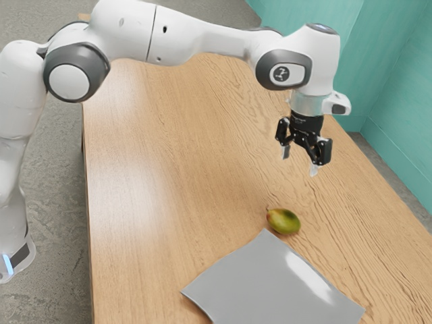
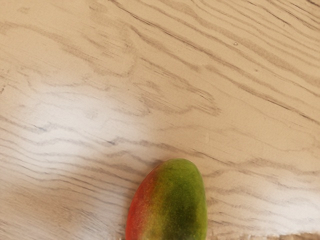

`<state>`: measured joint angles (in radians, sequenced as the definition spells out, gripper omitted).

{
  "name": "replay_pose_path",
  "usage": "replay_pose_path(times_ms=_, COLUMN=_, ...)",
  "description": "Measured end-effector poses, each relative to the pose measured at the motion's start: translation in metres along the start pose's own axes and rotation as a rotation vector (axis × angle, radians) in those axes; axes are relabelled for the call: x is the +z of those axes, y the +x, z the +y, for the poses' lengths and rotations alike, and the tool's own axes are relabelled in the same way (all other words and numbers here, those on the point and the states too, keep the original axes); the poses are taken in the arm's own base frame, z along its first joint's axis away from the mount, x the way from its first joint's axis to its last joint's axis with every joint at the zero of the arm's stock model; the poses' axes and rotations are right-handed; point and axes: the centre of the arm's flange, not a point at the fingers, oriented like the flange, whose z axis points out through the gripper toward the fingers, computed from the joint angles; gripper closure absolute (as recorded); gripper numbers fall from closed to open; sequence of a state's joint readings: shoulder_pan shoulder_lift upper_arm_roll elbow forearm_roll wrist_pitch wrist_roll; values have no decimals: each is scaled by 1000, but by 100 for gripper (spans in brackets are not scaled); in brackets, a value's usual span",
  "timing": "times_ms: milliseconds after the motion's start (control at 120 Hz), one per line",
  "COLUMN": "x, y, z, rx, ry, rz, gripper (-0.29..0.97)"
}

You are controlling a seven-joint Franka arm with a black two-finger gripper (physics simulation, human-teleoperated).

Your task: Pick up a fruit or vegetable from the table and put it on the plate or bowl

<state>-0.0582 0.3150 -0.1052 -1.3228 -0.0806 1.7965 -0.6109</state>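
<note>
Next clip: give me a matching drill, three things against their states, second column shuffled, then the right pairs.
1. green-and-red mango
2. flat grey square plate
3. black two-finger gripper

A. open, in the air above the wooden table
B. lying on the table by the plate's corner
C. bare, nothing on it

Pairs: 1-B, 2-C, 3-A

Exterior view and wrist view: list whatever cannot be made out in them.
1. Red-and-green oval mango: in the wrist view, one end is cut off by the picture's edge.
2. Flat grey square plate: in the exterior view, its nearest corner is cut off by the lower edge.
3. Light wooden table: in the exterior view, part of its far edge is hidden behind the white arm.
</note>
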Motion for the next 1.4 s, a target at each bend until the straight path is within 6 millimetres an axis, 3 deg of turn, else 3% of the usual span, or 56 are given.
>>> replay_pose_path(times_ms=100, x=-4, y=-16, z=19, rx=174, ry=-21, rz=21, gripper=0)
replay_pose_path(times_ms=183, x=-2, y=-39, z=10, rx=270, ry=-4, rz=6, gripper=0)
replay_pose_path(times_ms=258, x=8, y=-71, z=4, rx=357, ry=14, rz=-14, gripper=0)
replay_pose_path(times_ms=350, x=22, y=-96, z=24, rx=478, ry=6, rz=-14, gripper=0)
replay_pose_path(times_ms=417, x=35, y=-104, z=34, rx=538, ry=-7, rz=-19, gripper=1)
replay_pose_path(times_ms=608, x=52, y=-86, z=14, rx=577, ry=-36, rz=-9, gripper=1)
replay_pose_path(times_ms=883, x=87, y=-71, z=14, rx=649, ry=-53, rz=-22, gripper=1)
replay_pose_path(times_ms=1167, x=105, y=-65, z=14, rx=696, ry=-70, rz=-35, gripper=2)
replay_pose_path(times_ms=1400, x=105, y=-55, z=3, rx=682, ry=-94, rz=-36, gripper=2)
